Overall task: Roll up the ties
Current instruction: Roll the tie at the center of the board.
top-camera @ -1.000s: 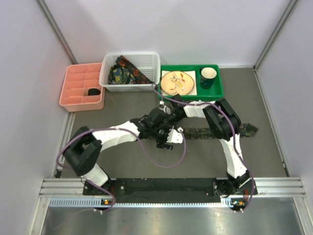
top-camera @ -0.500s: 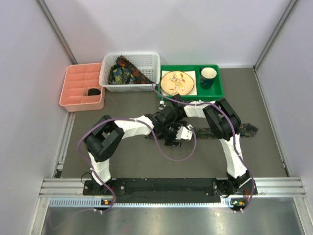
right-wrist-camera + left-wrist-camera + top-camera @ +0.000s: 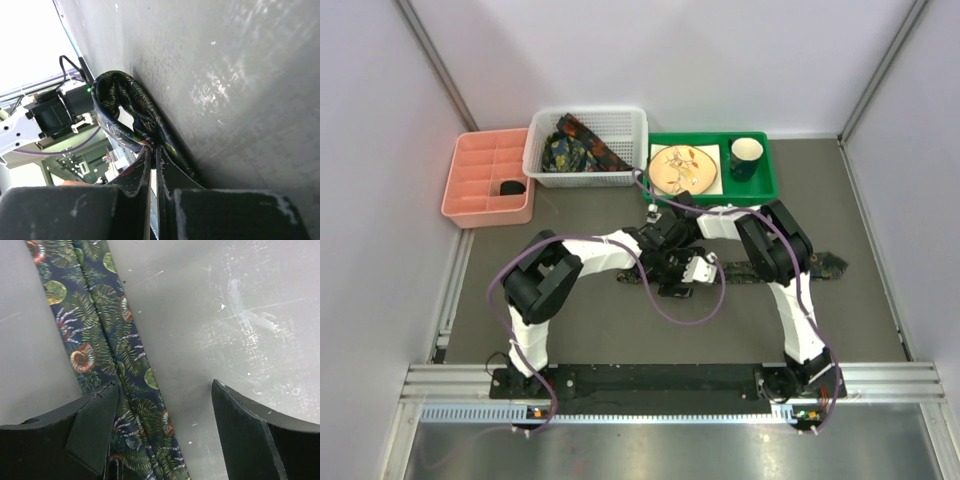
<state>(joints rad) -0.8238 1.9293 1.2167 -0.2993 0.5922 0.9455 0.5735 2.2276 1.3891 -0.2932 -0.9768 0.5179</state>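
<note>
A dark paisley tie [image 3: 825, 265] lies flat across the table, wide end to the right. In the left wrist view the tie [image 3: 95, 310] runs diagonally under my open left gripper [image 3: 165, 385]; the left finger sits over its edge and the right finger over bare table. In the top view the left gripper [image 3: 692, 272] hovers at the tie's left part. My right gripper [image 3: 152, 147] is shut on the tie's narrow end, which curls into a loop [image 3: 117, 92] above the jaws. It sits close behind the left gripper in the top view [image 3: 658, 240].
A white basket [image 3: 542, 170] at the back holds more ties [image 3: 575, 150]. A pink divided tray [image 3: 470, 185] stands to its left. A green tray [image 3: 710, 197] with a plate [image 3: 683, 168] and a mug [image 3: 746, 155] stands to its right. Purple cables loop by both arms.
My left gripper has moved right along the tie and its elbow has swung right and up. The right arm has stayed put, still shut on the tie's end.
</note>
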